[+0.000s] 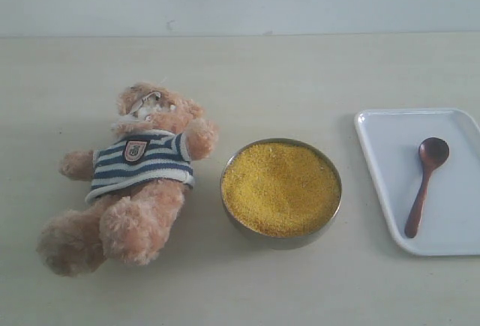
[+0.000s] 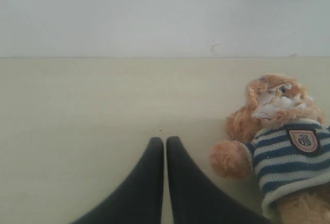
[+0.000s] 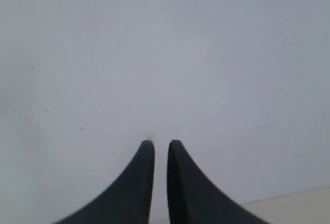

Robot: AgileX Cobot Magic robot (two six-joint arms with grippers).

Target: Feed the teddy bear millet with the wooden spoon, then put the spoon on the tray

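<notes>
Closed tight and empty, the left hand [image 2: 164, 140] is held near the teddy bear [image 1: 139, 168], the right hand [image 3: 161, 142] is narrowed to a slit on nothing, and the wooden spoon [image 1: 423, 191], flat on the tray [image 1: 382, 139] beside the millet [image 1: 281, 187], could be skidded by a poor pinch on its thin handle.
</notes>
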